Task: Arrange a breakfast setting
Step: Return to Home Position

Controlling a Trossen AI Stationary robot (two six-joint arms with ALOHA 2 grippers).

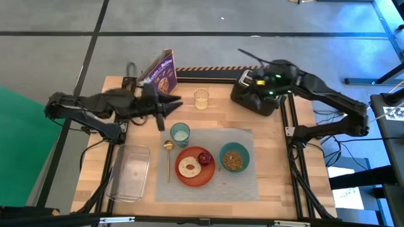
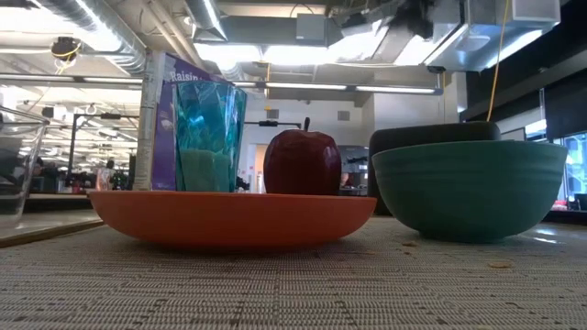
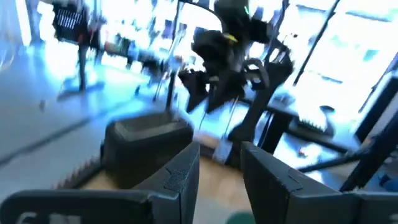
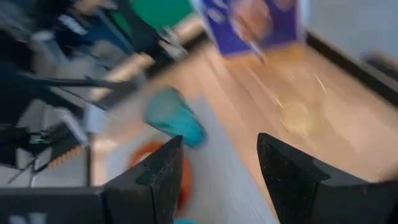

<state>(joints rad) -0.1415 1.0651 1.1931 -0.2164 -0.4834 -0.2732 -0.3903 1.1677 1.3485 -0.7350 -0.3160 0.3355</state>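
The grey placemat [image 1: 243, 180] lies at the table's near middle. On it rest the orange plate [image 1: 203, 176] with the bagel [image 1: 189, 167] and red fruit [image 1: 206, 157], the teal bowl [image 1: 234, 149] of brown cereal [image 1: 233, 161], the pale blue cup [image 1: 180, 132] and the gold spoon [image 1: 168, 157]. In the low view the plate [image 2: 229, 215], fruit [image 2: 303, 163], cup [image 2: 209, 137] and bowl [image 2: 468, 188] stand in a row. My left gripper [image 1: 178, 103] [image 3: 221, 152] is open and empty above the table, beyond the cup. My right gripper [image 1: 242, 79] [image 4: 217, 149] is open and empty over the black toaster [image 1: 255, 99].
The purple cereal box [image 1: 161, 72] stands at the far edge, with a clear glass [image 1: 201, 99] to its right. A clear plastic container [image 1: 130, 171] lies at the near left. The toaster sits at the far right and also shows in the left wrist view [image 3: 146, 149].
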